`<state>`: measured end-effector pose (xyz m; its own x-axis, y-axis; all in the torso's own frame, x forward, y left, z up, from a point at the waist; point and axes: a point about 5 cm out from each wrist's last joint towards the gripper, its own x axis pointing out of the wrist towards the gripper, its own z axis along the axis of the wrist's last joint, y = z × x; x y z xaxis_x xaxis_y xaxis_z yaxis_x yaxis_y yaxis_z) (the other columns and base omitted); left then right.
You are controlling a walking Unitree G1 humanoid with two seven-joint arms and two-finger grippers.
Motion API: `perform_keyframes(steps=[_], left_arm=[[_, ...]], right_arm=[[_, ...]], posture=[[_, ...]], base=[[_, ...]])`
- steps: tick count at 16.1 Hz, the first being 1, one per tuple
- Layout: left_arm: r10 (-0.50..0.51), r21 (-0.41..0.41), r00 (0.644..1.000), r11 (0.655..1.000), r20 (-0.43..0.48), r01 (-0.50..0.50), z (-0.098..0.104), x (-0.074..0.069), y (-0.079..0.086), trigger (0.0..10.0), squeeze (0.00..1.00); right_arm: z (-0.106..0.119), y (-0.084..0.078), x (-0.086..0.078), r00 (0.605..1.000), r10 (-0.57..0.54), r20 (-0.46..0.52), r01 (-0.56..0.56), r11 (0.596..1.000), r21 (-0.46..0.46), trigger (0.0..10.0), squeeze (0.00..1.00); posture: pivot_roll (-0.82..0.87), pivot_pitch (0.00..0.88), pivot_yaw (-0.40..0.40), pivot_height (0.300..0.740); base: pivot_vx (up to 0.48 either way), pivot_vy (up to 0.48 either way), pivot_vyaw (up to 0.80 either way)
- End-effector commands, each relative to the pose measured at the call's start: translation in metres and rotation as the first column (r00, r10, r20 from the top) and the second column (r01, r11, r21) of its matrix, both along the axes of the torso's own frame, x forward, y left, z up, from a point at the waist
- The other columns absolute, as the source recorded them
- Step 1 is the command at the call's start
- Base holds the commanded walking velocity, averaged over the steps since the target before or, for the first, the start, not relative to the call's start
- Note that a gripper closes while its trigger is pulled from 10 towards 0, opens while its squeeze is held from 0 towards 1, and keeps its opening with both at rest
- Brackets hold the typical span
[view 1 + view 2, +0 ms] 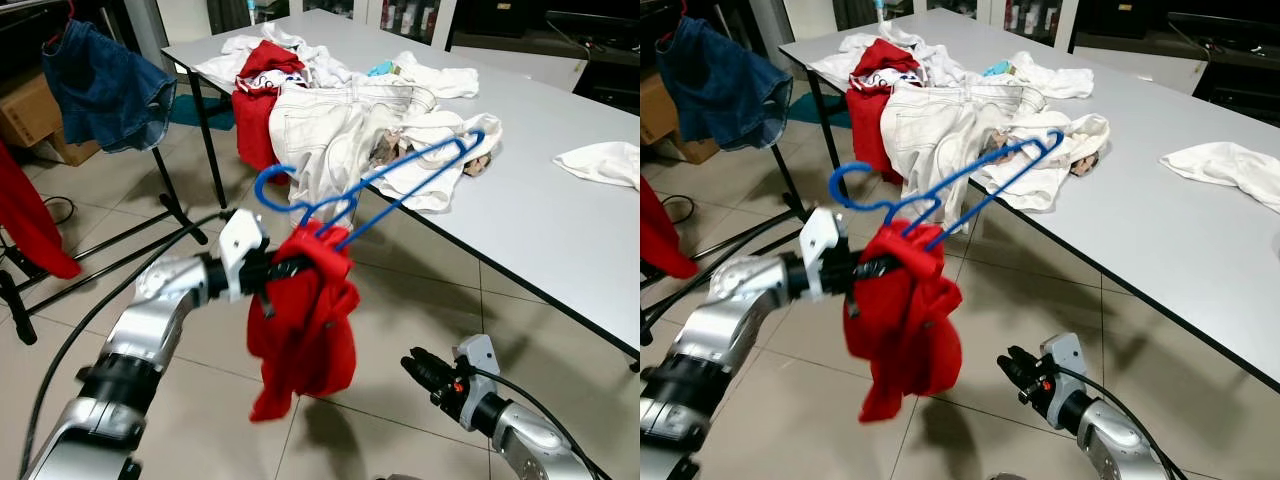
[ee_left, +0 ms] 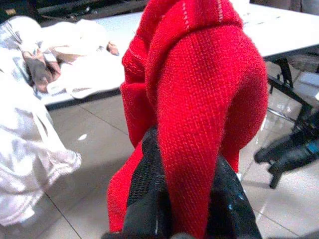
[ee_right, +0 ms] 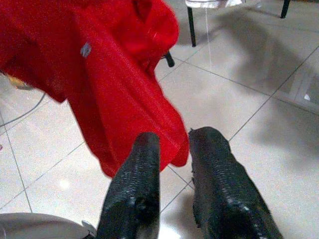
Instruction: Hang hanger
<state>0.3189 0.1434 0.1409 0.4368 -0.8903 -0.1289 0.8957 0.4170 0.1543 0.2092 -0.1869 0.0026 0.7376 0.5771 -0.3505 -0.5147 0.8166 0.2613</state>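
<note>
Hanger (image 1: pixel 380 190) with its red garment (image 1: pixel 305 320) is aloft, left gripper (image 1: pixel 290 265) clamped on the cloth, right gripper (image 3: pixel 174 164) slightly parted and empty; hanging on the rack (image 1: pixel 170 195) remains.

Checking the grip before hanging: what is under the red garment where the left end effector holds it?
The left end effector pinches the red garment. The blue hanger sticks out above; its part under the cloth is covered.

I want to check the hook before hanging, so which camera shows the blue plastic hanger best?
The left eye view: the blue plastic hanger shows in part, hook and one end, with the red knit garment bunched on it in the left gripper. The right eye view matches it. Both wrist views show the garment.
</note>
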Motion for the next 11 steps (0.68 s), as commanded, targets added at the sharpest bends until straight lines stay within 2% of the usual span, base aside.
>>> perform_keyframes(steps=[1,6,8,9,10,11], left_arm=[[0.009,-0.018,0.999,1.0,0.054,-0.008,0.013,0.007,0.0,10.0,0.0],[0.05,-0.037,0.991,0.998,0.124,-0.045,0.033,0.025,0.0,10.0,0.0],[0.071,-0.076,0.986,0.995,0.153,-0.06,0.043,0.032,-0.005,10.0,0.0],[0.067,-0.088,0.985,0.995,0.16,-0.053,0.045,0.033,-0.009,10.0,0.0],[0.063,-0.103,0.984,0.994,0.164,-0.047,0.047,0.034,-0.012,10.0,0.0],[0.061,-0.115,0.984,0.992,0.165,-0.042,0.048,0.035,-0.015,10.0,0.0]], right_arm=[[-0.002,-0.002,0.001,1.0,-0.005,-0.02,0.005,1.0,0.0,10.0,0.62],[-0.004,0.013,-0.001,0.993,0.076,-0.085,-0.072,0.997,0.042,10.0,0.58],[-0.007,0.015,0.005,0.993,0.058,-0.101,-0.059,0.998,-0.005,10.0,0.57],[-0.009,0.016,0.009,0.993,0.046,-0.105,-0.049,0.999,-0.022,10.0,0.47],[-0.01,0.016,0.014,0.995,0.025,-0.1,-0.03,0.998,-0.05,10.0,0.0],[-0.01,0.017,0.019,0.996,0.007,-0.093,-0.014,0.997,-0.071,10.0,0.0]], posture=[[-0.11,0.0,0.049,0.74],[-0.11,0.0,0.054,0.74],[-0.11,0.0,0.057,0.74],[-0.12,0.0,0.056,0.74],[-0.12,0.0,0.058,0.74],[-0.12,0.0,0.058,0.74]], base=[[0.0,0.0,0.0],[0.0,0.0,0.0],[0.0,0.0,0.0],[0.0,0.0,0.0],[0.0,0.0,0.0],[0.0,0.0,0.0]])
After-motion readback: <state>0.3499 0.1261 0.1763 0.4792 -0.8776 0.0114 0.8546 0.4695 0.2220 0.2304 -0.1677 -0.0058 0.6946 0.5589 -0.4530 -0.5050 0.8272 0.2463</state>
